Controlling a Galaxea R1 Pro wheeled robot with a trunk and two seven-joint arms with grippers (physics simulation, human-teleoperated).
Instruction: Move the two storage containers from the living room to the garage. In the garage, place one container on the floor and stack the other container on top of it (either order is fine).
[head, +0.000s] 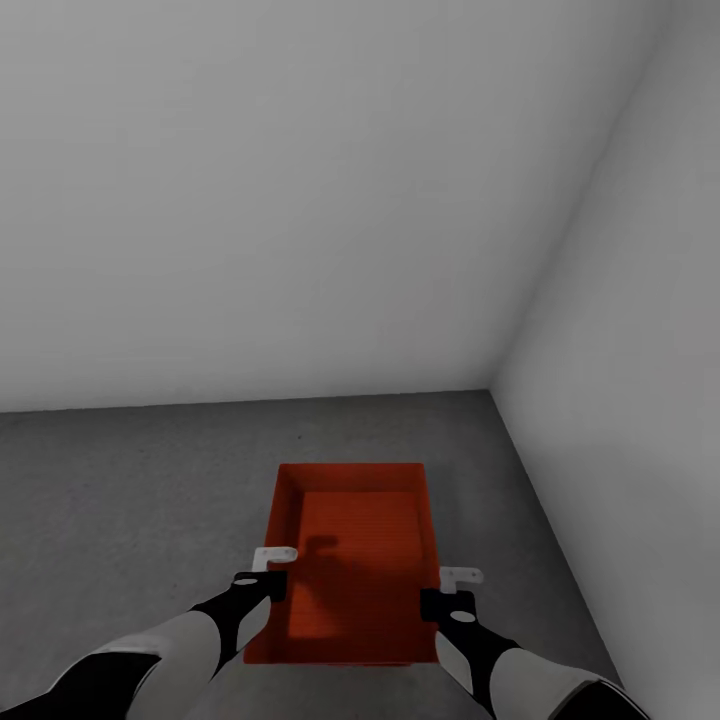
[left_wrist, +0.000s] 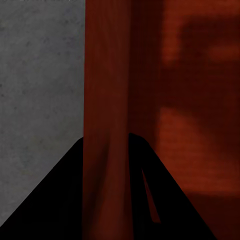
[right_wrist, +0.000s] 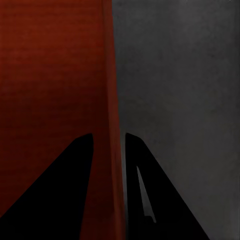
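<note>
1. A red-orange storage container (head: 350, 560) sits low over the dark grey concrete floor (head: 130, 480) of a bare garage corner, where two plain white-grey walls (head: 300, 200) meet at the right of the head view.

2. The open-top bin shows a ribbed inner bottom and low flared walls; whether it rests on the floor or hangs just above it cannot be told from these views.

3. The left pincer (head: 268, 572) is at the container's left wall. In the left wrist view its two dark fingers (left_wrist: 55, 200) straddle that wall (left_wrist: 107, 100), one outside over the concrete and one inside the bin, closed down on the rim.

4. The right pincer (head: 452, 592) is at the opposite wall. In the right wrist view its fingers (right_wrist: 55, 190) likewise stand either side of the thin red wall (right_wrist: 111, 100), gripping it, with grey floor on the outer side.

5. Both forearms reach forward from the lower edge of the head view, one to each side of the bin.
</note>
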